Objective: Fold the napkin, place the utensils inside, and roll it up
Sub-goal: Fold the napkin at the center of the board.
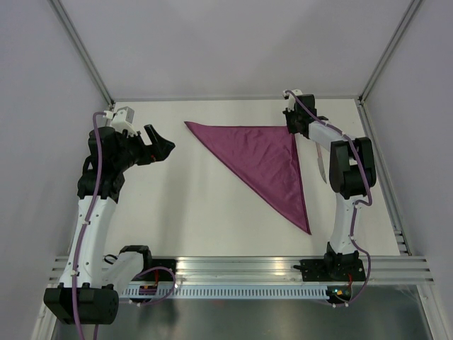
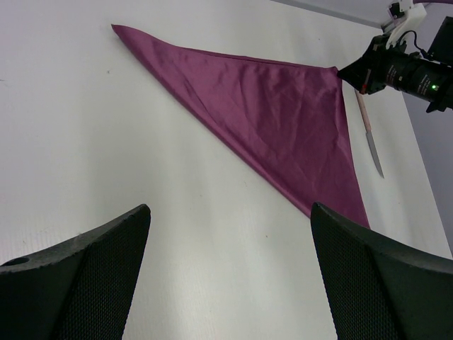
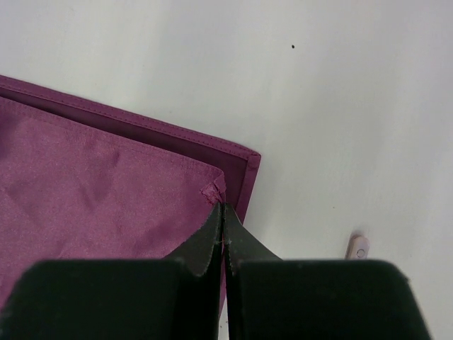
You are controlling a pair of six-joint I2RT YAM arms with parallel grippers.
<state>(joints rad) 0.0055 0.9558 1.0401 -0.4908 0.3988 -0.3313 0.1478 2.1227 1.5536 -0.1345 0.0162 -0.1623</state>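
At the near edge of the desk [image 1: 212, 219] the two arms rose from their bases on a metal rail [image 1: 241, 268]. The napkin [image 1: 265, 159] lay flat on the desk, folded into a triangle. Its nearest tip pointed toward the right arm's base. One straight side ran from that tip away to the far right corner, another ran leftward along the far side, and the long slanted edge joined the far left tip back to the near one. Left of the cloth and well apart from it, the left claw [image 1: 161, 142] hung above the bare desk with its fingers spread wide and nothing between them. Just beside the napkin's right side lay the knife [image 1: 320, 167], slim and silvery, its blade pointing nearward, apart from the cloth and partly hidden under the right arm in the overhead view. At the far right corner the right claw [image 1: 291, 127] was closed tight, its fingertips pinching the corner of the upper layer, which puckered a little there, while the lower layer's hemmed edge showed just beyond it
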